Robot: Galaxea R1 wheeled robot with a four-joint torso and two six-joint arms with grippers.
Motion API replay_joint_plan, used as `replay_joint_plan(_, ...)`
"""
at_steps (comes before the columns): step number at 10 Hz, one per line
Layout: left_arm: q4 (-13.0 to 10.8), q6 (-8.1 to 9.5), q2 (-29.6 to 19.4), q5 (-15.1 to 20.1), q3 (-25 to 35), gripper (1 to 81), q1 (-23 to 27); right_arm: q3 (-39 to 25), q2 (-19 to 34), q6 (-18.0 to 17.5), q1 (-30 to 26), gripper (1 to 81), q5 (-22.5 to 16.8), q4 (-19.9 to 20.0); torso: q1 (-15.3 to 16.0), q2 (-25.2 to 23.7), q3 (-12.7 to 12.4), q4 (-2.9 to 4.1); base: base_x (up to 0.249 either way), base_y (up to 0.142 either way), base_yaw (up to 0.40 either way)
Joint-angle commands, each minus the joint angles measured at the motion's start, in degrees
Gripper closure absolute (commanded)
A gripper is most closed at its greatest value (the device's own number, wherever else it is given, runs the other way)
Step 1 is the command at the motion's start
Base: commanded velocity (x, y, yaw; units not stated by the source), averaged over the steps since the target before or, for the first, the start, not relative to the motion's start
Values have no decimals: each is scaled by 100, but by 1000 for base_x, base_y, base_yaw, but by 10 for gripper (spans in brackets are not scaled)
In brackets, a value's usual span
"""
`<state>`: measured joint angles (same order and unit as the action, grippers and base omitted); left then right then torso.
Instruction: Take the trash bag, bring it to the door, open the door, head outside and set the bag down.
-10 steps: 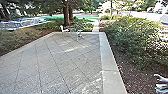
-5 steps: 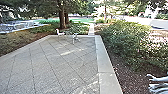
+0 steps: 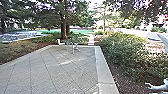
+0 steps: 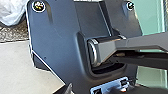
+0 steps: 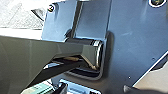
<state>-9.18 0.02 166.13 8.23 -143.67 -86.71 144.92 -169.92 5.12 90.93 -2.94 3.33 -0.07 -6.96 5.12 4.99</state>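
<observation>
Paved patio (image 3: 57, 72) stretched ahead of the robot in the head view, its light slabs divided by dark joints and streaked with sunlight. A pale concrete border (image 3: 101, 65) ran along its right side, with leafy shrubs (image 3: 122, 50) growing beyond a strip of brown mulch (image 3: 127, 86). Near the patio's far edge stood a white chair (image 3: 60, 42), with spindly pale furniture (image 3: 74, 47) just beside it. Behind them rose tree trunks (image 3: 64, 30) under dark branches, and a narrow path (image 3: 91, 40) led away from the far edge. Cut off at the lower right was a pale, branching shape (image 3: 157, 87), too blurred to identify.

In the left wrist view, part of the whitish plastic trash bag (image 4: 12, 10) showed past the edge of the robot's dark plate, near pebbly ground (image 4: 12, 33) and a smooth light strip (image 4: 16, 63). Whether the bag touched the ground or hung above it could not be told. Whether the left gripper or the right gripper was spread, pressed together or pinching anything could not be told either.
</observation>
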Motion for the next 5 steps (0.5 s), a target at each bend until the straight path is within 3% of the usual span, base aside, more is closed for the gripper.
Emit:
replay_joint_plan(1,31,-20,332,83,-574,10,229,245,-157,16,-202,10,-41,-34,7,-2,7,0,0,0,0)
replay_joint_plan(5,39,68,597,-497,-1234,10,238,958,-545,33,-202,10,162,-51,7,-4,-29,0,0,0,0)
